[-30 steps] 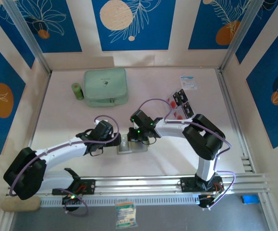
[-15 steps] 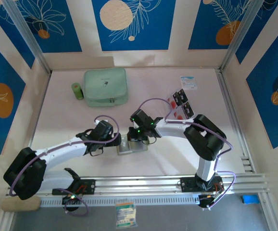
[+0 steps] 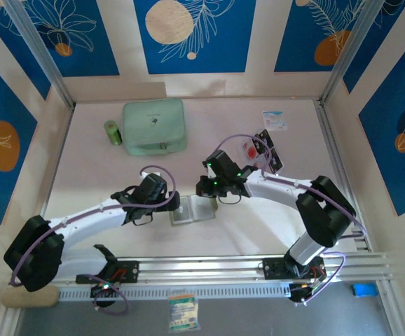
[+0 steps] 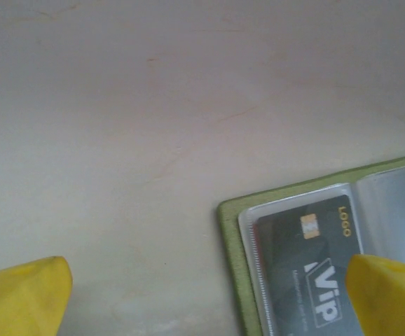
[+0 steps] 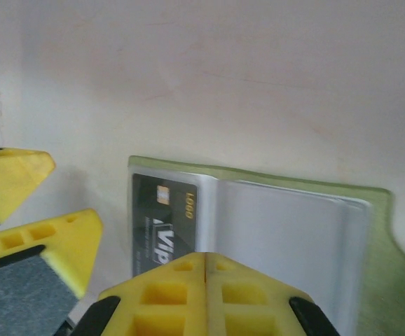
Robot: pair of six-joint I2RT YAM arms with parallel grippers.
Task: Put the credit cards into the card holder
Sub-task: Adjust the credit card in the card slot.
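Lower centre: holder (image 3: 192, 211) lies open on the table (image 3: 244, 234), one VIP card (image 4: 304, 269) sleeved in its left half. Left tool (image 4: 206, 297), spread wide, straddles its left edge. Right tool (image 5: 206, 276), pressed together and empty, has drawn back toward loose cards (image 3: 264, 150), upper right; next fetch likely.

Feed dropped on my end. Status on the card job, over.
Left gripper open at card holder edge. Right gripper shut, empty, aimed at it. Holder open flat, one black VIP card sleeved. Other cards loose, far right.
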